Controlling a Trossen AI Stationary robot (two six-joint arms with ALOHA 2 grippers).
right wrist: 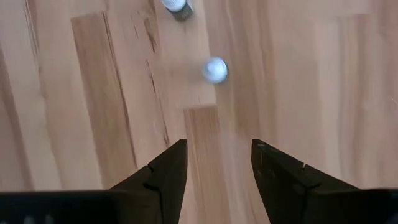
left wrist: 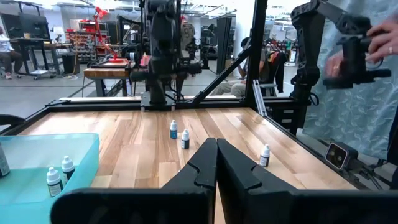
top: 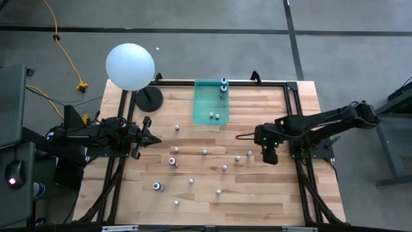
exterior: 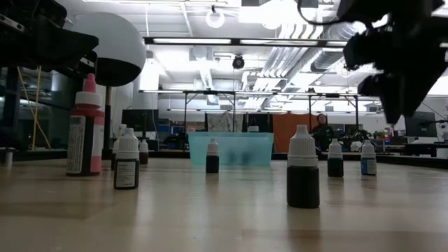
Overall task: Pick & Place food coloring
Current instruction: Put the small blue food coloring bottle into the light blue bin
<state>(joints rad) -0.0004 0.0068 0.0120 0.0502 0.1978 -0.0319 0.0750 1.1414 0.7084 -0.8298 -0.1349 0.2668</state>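
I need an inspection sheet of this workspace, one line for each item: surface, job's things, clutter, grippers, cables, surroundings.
Surface: wooden table inside a black frame.
Job's things: food coloring bottles stand scattered over the table; four already in the teal bin at the far edge.
Clutter: white ball lamp on a black base at the far left corner.
Grippers: left gripper shut, empty, at the left edge; right gripper open, empty, above the table near two bottles.
Cables: yellow cable on the floor.
Surroundings: a person beside the table; workshop benches behind.

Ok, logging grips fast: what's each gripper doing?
Left gripper: closed, empty.
Right gripper: open, empty, above the table.
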